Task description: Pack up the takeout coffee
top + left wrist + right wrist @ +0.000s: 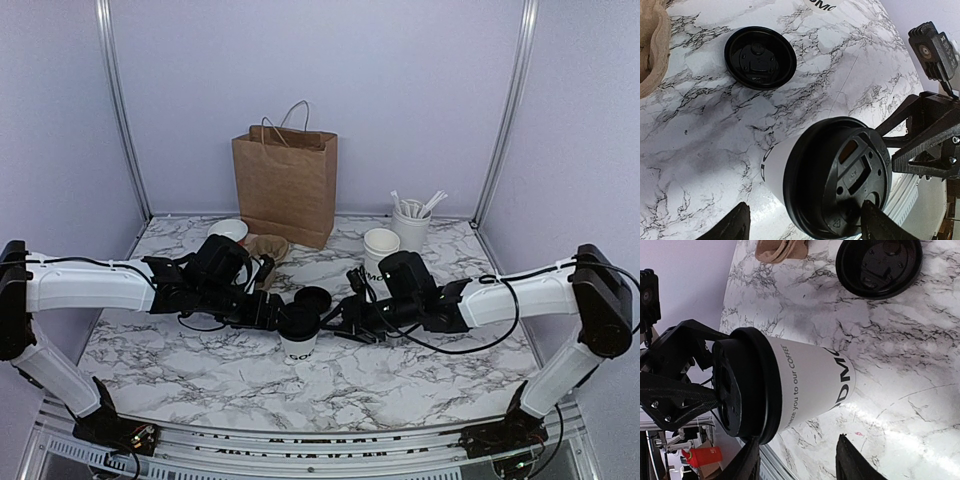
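Note:
The takeout coffee, a white paper cup [298, 345] with dark lettering, stands upright mid-table with a black lid [840, 182] on it. My left gripper [274, 312] is at its left, open. In the left wrist view its fingers [727, 227] stand wide at lid height; one is well clear of the cup and the other overlaps the lid's rim. My right gripper [337, 320] is at the cup's right, also open. In the right wrist view the cup [807, 382] lies just beyond its fingertips [852, 460], one of them close to the lid.
A loose black lid [313, 298] lies upside down just behind the cup. Farther back are a second lettered white cup [380, 250], a cup of white stirrers [411, 225], a brown paper bag [286, 185] and the brown pulp carrier [265, 250].

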You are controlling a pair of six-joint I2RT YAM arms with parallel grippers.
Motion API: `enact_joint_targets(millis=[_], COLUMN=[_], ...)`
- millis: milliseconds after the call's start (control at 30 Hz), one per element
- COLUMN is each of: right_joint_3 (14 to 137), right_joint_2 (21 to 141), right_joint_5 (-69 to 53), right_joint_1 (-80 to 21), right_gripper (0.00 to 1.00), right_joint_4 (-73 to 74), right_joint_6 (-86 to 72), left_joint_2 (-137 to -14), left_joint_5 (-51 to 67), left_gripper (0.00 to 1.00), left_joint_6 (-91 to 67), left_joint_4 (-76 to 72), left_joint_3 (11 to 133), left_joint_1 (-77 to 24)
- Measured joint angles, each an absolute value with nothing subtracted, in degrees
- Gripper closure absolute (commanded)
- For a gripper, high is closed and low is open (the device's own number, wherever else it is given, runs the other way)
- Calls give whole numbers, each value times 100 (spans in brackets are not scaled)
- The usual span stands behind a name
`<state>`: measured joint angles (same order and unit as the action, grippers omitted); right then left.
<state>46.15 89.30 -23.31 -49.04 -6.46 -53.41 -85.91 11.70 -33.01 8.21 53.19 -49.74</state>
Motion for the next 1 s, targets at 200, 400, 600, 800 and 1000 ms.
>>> enact_joint_targets(millis=[200, 400, 600, 800, 1000], right_joint_3=[4609, 4606, 4589, 4545, 4536], right_joint_2=[9067, 9223, 9292, 9301, 9301], right_joint_5=[-2539, -2665, -2738, -2803, -2792], right_joint_1=[-4886, -4884, -4884, -4884, -4884], right_gripper=[50, 50, 51, 51, 51], right_joint_4=[-930, -1116, -1273, -1323, -1310], right_joint_6=[-5443, -5489, -5564, -5588, -5575], left_joint_2=[-8591, -8591, -8597, -8621, -8621], left_joint_5=[1177, 1194, 1197, 1201, 1212], left_gripper=[24, 24, 24, 24, 24], left_joint_6=[-3301, -3301, -3299, -3301, -3319], left_joint_4=[819, 821, 823, 794, 666], left_joint_3=[5317, 5317, 5317, 5301, 5229], left_joint_1=[-4974, -4980, -4998, -5000, -5006])
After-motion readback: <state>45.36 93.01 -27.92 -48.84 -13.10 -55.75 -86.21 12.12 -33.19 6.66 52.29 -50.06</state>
